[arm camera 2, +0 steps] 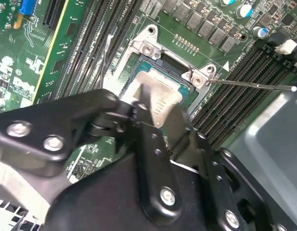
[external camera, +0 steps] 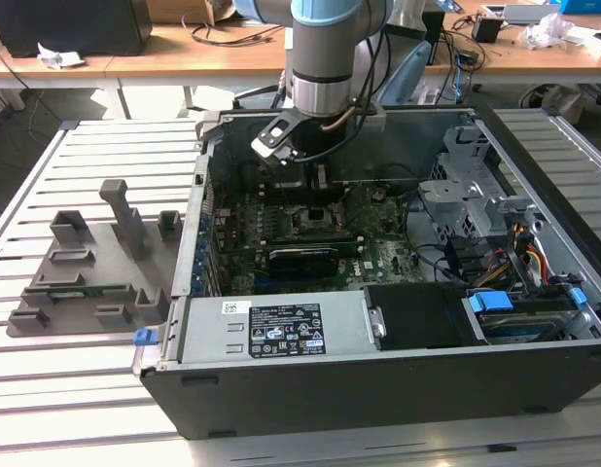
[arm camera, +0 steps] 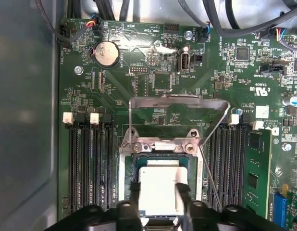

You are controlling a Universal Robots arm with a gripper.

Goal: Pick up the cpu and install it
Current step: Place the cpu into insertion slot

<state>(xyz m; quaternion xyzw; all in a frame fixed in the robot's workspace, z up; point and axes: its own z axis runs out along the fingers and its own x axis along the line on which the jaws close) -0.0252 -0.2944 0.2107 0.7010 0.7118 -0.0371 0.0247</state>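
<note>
One cpu (arm camera: pixel 158 190); slatted table (external camera: pixel 77 384), desks (external camera: pixel 164 56) behind.

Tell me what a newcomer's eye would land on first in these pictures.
The silver cpu stands out first, below the black gripper at the open socket on the green motherboard, seen in both wrist views. In the exterior view, the arm reaches down into the open computer case, with a grey tray on the exterior view's left.
</note>
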